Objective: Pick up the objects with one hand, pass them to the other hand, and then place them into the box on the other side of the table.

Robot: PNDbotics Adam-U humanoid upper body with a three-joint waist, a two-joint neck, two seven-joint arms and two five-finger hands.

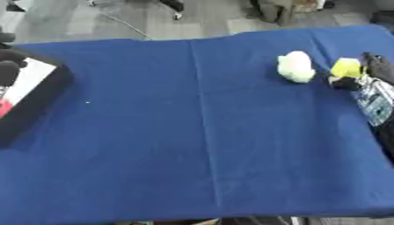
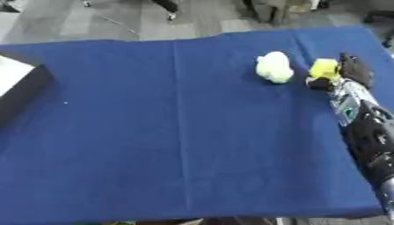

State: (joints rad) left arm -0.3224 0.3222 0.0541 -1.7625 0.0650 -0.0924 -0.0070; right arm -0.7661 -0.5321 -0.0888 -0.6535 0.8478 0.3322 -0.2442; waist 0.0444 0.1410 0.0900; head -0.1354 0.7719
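A desk [image 1: 192, 145] draped in blue cloth fills both eye views. At about 2 o'clock on the cloth lies a pale green-white lump [image 2: 274, 67], soft in outline, resting free with nothing touching it. Just beside it, toward 3 o'clock, sits a bright yellow object [image 2: 324, 68].

The right hand [image 2: 350, 72] enters along the desk's 3 o'clock edge, its black and silver forearm running back toward 5 o'clock. Its dark fingers [image 2: 355, 67] stand on the right side of the yellow object, and a dark part, apparently the thumb, lies against the object's near lower side, so the hand is closed around the yellow object from both sides. The object is still at desk level, and it cannot be told whether it has left the cloth.

At 9 o'clock, on the opposite side of the desk, stands the box [image 1: 31, 94], black-walled with a white inner surface and a patch of red at its near corner. Dark rounded parts at the left eye view's 9 o'clock edge, above the box, look like the left hand [image 1: 9, 66]; whether its fingers are released or clenched cannot be told.
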